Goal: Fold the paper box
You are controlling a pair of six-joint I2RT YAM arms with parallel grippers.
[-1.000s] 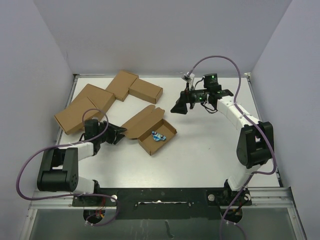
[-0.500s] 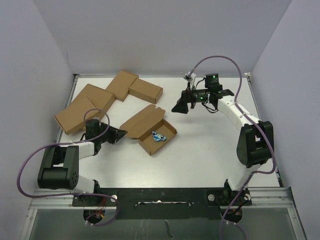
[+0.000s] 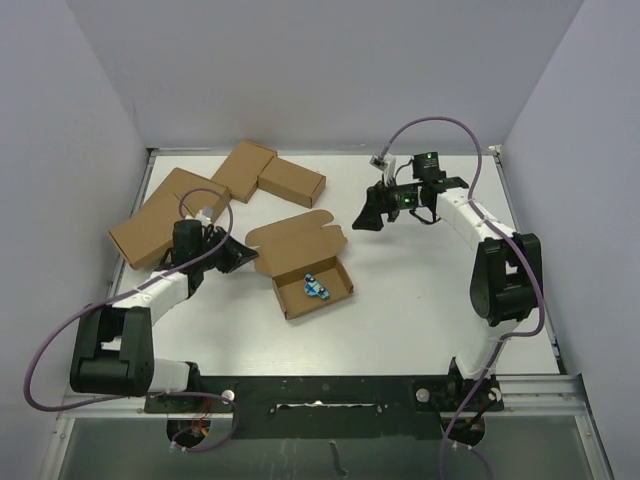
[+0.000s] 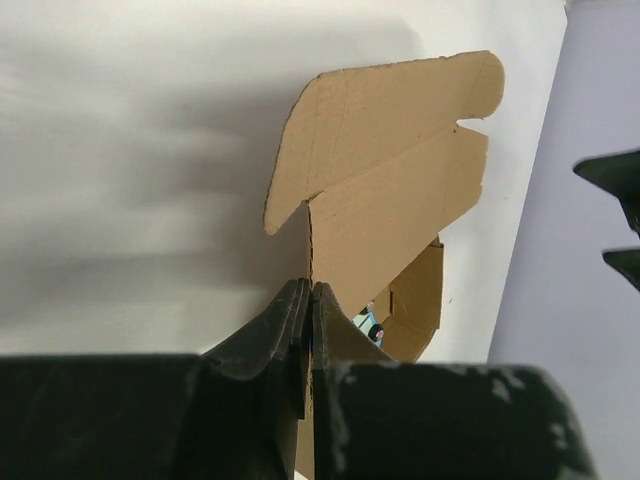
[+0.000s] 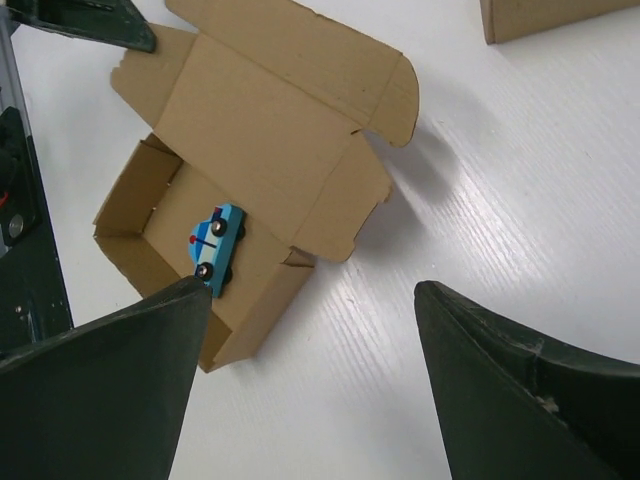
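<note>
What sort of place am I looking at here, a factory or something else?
Likely a robotics lab test cell: a left arm and a right arm bolted to a white table, plain walls boxing it in, and a paper box with spare cartons laid out.

Toy car [image 3: 315,288] in paper box [image 3: 296,240], cartons [image 3: 182,206] behind-L.

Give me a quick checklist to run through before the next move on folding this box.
1. Left claw shut on the paper box lid edge: ok.
2. Right claw open and holding nothing: ok.
3. Toy car lies inside the tray: ok.
4. Lid folded down over the tray: not ok, it stands open.
5. Other cartons apart from the box: ok.
</note>
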